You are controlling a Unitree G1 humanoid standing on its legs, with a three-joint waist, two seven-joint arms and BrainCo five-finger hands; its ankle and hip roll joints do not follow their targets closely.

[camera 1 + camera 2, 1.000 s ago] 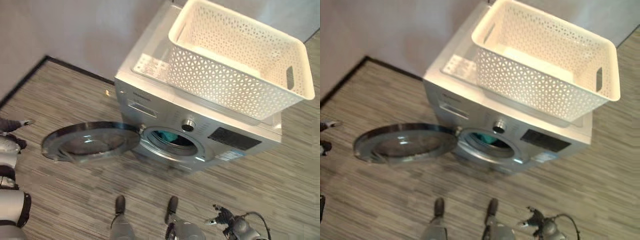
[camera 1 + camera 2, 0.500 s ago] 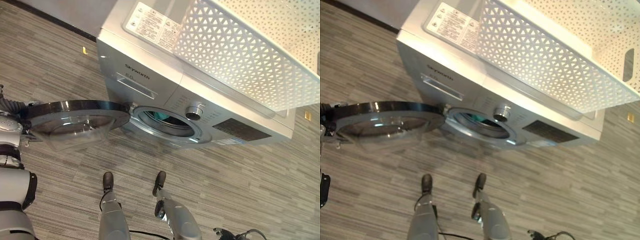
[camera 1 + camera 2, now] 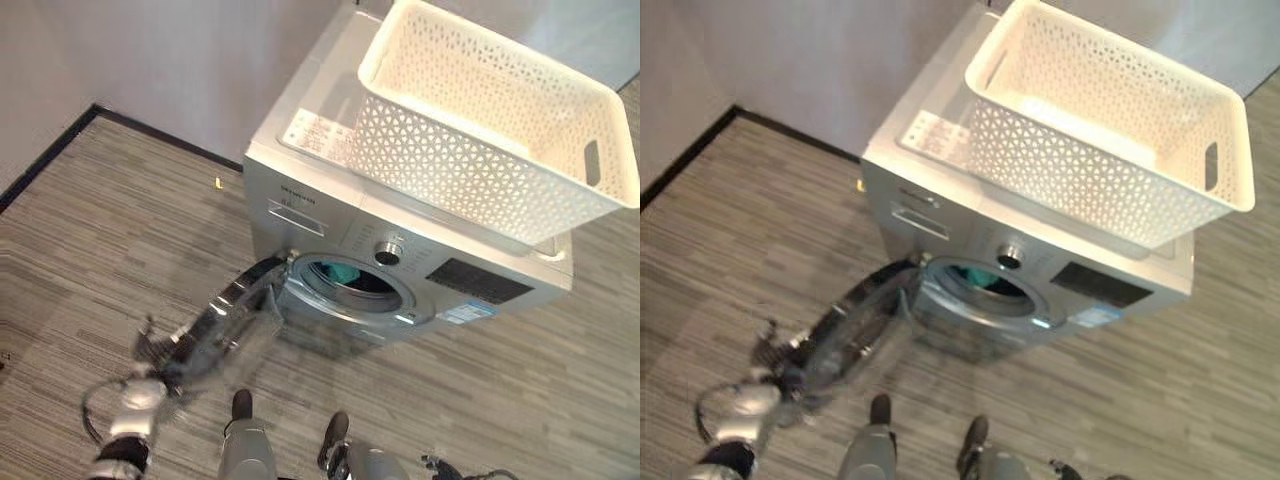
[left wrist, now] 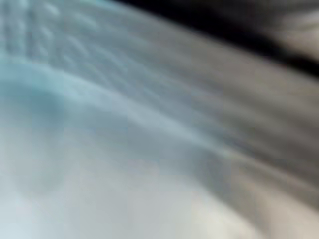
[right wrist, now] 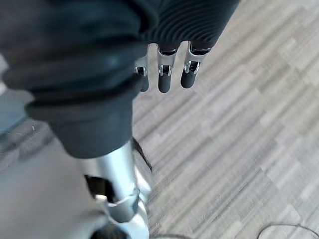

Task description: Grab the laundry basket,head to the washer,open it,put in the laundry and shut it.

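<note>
A silver front-loading washer (image 3: 300, 205) stands against the wall, with the white lattice laundry basket (image 3: 440, 170) resting on its top. Teal laundry (image 3: 343, 271) shows inside the round drum opening. The glass door (image 3: 235, 315) hangs about half open, swung out on its left hinge. My left hand (image 3: 155, 355) is low at the door's outer rim, fingers spread against it and blurred by motion. My right hand (image 5: 189, 20) hangs at my side above the floor with relaxed fingers (image 5: 169, 82) and nothing in it.
A grey wall with a dark baseboard (image 3: 50, 150) runs behind and to the left of the washer. Striped wood-look floor (image 3: 100, 240) spreads around it. A small yellow mark (image 3: 218, 183) lies on the floor near the washer's left corner.
The door has swung from fully open to about half open, toward the drum. My left hand came from the far left to the door's outer rim. The camera also shifted.
</note>
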